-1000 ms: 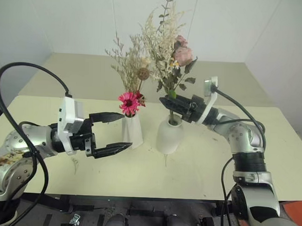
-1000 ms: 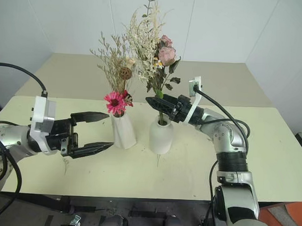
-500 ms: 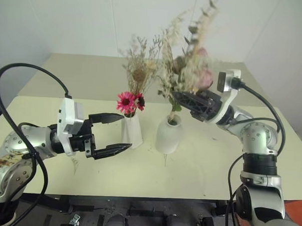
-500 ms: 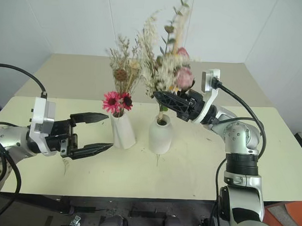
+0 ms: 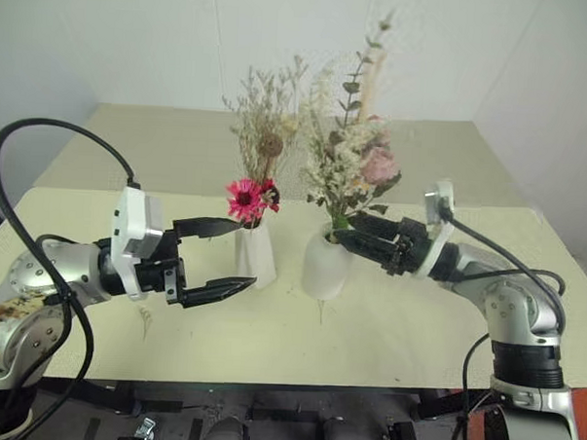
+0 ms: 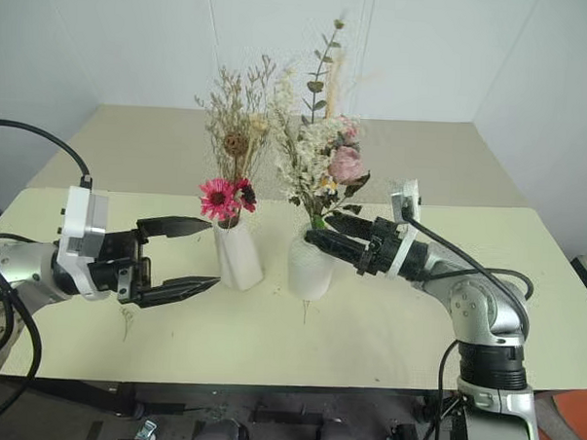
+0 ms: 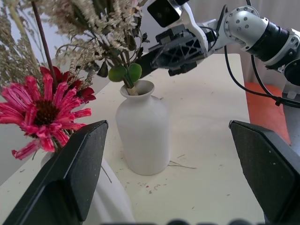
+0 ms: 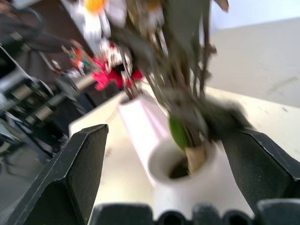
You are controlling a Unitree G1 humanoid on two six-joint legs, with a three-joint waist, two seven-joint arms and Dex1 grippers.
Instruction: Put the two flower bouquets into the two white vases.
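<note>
Since the earlier frame, the right claw point(image 6: 334, 235) is being seen lower, its fingers spread apart with the stems between them, just beside the rounder white vase point(image 6: 309, 267). The fuller cream-white bouquet point(image 6: 320, 163) is being carried upright in that vase's small mouth. The pink daisy bouquet point(image 6: 228, 168) is being held in the tall faceted vase point(image 6: 238, 254), just to the left of the rounder one on the tabletop point(image 6: 367, 326). The left claw point(image 6: 190, 257) is being kept level near the tall vase, fingers wide apart and empty, one finger by the daisy
</note>
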